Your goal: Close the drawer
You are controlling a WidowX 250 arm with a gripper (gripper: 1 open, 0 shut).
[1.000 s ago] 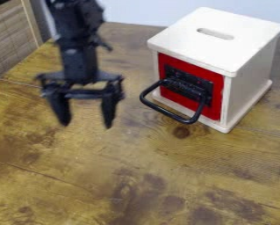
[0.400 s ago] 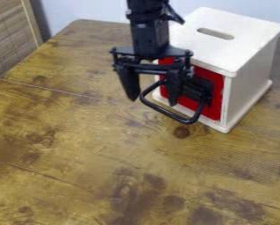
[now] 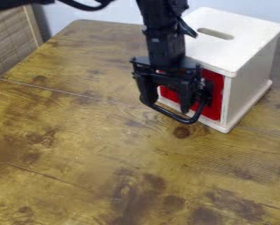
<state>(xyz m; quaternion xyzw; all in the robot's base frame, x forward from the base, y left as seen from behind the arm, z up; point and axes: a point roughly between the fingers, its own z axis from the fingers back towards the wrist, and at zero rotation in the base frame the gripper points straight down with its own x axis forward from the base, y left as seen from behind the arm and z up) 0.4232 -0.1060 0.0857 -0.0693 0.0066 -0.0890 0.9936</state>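
The drawer (image 3: 205, 93) has a red front with a black plate at its centre and sits in the cream wooden cube (image 3: 238, 48) at the upper right. Its black wire loop handle (image 3: 175, 114) droops toward the table in front of it. My black gripper (image 3: 168, 92) hangs straight down right in front of the red panel, its fingers spread open on either side of the handle area. One finger (image 3: 143, 86) stands left of the drawer front, the other overlaps the panel. Nothing is held. Whether the fingers touch the drawer front cannot be told.
The cube stands on a worn wooden table (image 3: 83, 149). A slot (image 3: 217, 35) is cut in the cube's top. A slatted wooden object (image 3: 10, 39) stands at the far left edge. A dark knot (image 3: 181, 133) marks the tabletop just below the handle.
My gripper has travelled from the left of the table to the right, ending directly in front of the drawer face. It stayed open. The drawer looks unmoved.
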